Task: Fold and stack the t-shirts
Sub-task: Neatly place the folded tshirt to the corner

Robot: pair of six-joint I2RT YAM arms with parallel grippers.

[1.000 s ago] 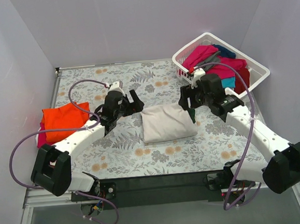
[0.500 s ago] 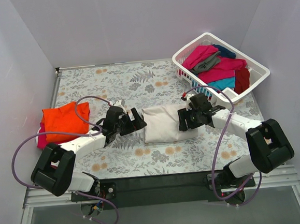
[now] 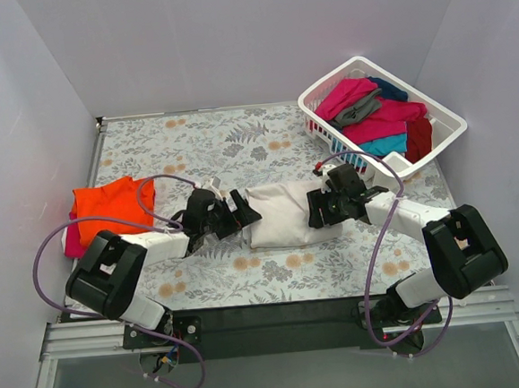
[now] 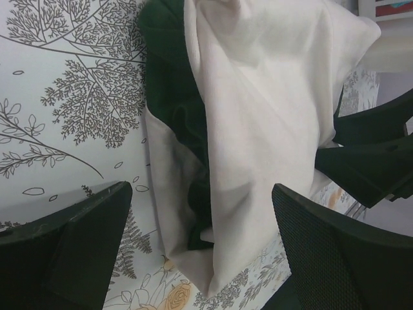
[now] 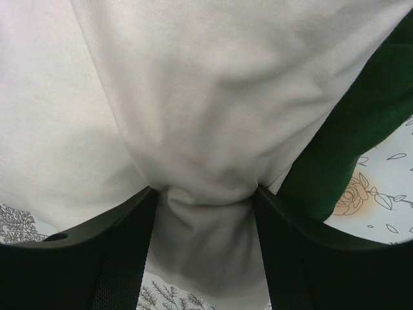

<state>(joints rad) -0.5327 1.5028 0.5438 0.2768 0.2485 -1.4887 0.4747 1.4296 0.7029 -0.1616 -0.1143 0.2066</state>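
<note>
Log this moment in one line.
item: folded cream-white cloth t-shirt, dark green sleeves | left gripper: open at its edge | right gripper: pinching its edge

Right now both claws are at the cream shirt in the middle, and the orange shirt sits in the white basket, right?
Not quite: the orange shirt is not in the white basket; it lies on the table at the left, as the overhead view shows. The left claw and right claw are indeed at the cream shirt in the middle.

The cream t-shirt (image 3: 283, 212) looks like soft matt cloth, a bit creased. The basket (image 3: 440, 148) is glossy white plastic, and the bench cover (image 3: 237, 142) is a smooth matt print.
</note>
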